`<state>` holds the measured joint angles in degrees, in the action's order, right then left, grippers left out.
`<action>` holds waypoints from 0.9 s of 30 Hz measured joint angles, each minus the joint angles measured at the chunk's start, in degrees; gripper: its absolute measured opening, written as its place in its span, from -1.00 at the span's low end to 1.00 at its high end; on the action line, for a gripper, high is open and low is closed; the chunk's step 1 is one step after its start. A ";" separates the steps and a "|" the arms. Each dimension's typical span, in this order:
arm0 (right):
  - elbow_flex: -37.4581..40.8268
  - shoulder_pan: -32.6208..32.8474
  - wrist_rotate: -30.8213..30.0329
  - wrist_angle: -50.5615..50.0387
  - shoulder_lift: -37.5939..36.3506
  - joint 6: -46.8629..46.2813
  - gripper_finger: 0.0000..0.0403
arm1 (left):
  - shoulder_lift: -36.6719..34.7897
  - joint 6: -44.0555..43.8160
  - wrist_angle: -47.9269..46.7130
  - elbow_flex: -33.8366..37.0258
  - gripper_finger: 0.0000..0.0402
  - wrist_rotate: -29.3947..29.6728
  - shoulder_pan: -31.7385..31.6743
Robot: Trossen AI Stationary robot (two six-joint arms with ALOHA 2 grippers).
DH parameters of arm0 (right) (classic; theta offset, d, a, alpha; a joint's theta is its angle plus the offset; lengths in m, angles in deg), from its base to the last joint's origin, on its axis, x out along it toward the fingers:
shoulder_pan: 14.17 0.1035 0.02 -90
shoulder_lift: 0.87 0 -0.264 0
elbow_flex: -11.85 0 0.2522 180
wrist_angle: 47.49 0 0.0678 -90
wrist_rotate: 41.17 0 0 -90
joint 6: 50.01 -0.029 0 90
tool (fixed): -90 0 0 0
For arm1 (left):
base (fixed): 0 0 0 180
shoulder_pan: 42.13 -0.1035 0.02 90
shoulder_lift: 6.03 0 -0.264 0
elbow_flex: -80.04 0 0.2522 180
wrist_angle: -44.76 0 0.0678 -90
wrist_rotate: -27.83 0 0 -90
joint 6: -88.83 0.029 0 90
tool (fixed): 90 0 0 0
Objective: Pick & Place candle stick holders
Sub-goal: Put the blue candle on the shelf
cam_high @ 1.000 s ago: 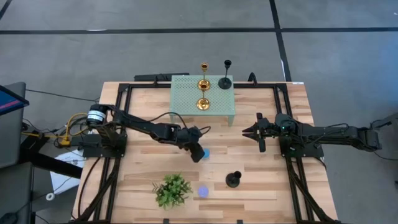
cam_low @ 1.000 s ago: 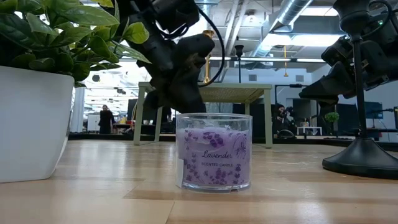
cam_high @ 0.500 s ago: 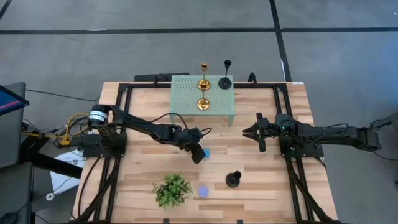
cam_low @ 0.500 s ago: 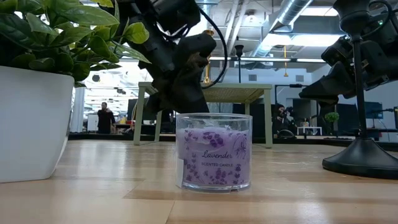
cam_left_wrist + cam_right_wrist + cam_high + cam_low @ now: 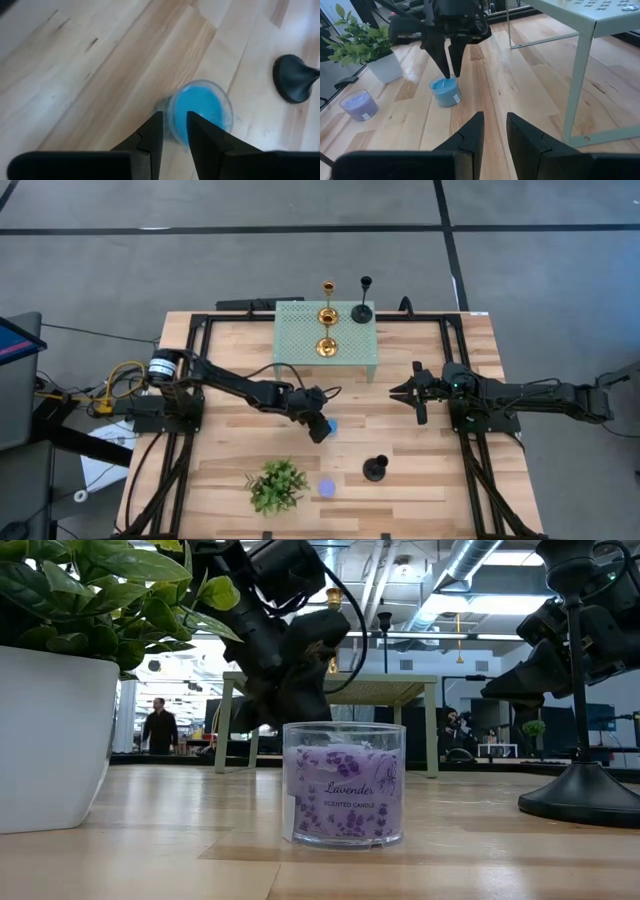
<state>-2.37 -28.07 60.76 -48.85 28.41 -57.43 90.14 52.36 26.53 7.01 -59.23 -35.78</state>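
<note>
We are hovering our left gripper (image 5: pixel 319 428), fingers slightly parted and empty, over the blue candle (image 5: pixel 331 426) mid-table. Three candle stick holders (image 5: pixel 327 316) are standing on the green stand (image 5: pixel 350 358); one black holder (image 5: pixel 375 469) is sitting near the table's front edge. Our right gripper (image 5: pixel 397 391) is waiting, slightly parted, empty.

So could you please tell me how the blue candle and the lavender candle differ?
The blue candle holds bright blue wax; the lavender candle is pale purple with a label. The left hand hovers right over the blue one; nothing is near the lavender one, which stands beside the plant. Both are small glass jars, upright on the table.
</note>
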 joint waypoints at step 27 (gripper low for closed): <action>0.01 -0.01 0.00 -0.09 0.00 0.35 -0.63 | 0.59 -1.38 1.28 -0.01 -0.98 0.01 0.00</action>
<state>-2.36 -28.08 60.76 -48.94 28.41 -57.08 90.73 50.98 27.82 7.01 -59.23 -35.78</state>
